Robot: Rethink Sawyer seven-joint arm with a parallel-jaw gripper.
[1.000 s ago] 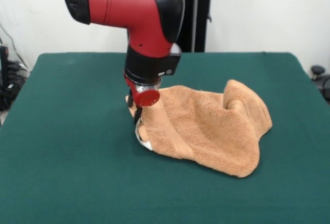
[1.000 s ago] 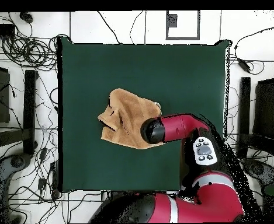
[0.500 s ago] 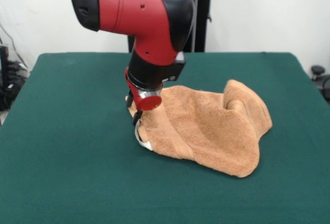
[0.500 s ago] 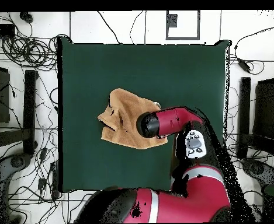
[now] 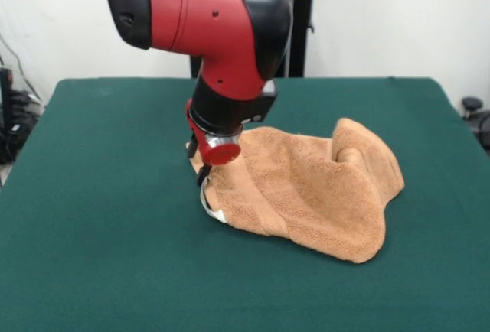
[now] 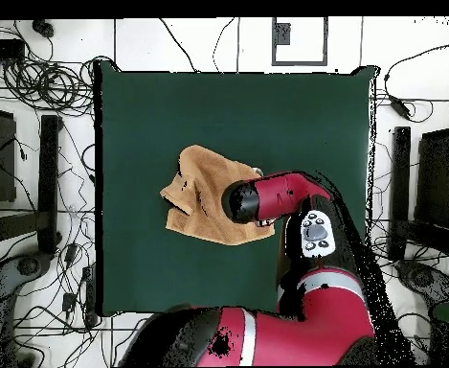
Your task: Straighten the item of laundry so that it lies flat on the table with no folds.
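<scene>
The robot arm (image 5: 207, 22) is big and round, shiny red with black ends, it has a small red round knob (image 5: 220, 148) near the bottom, and a grey button pad (image 6: 315, 233) on top.

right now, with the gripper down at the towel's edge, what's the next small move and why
Probably lift the open gripper up and away from that edge. The gripper sits at the edge of the towel with the white tag, while the opposite end stands up in a hump. It has no hold now.
</scene>
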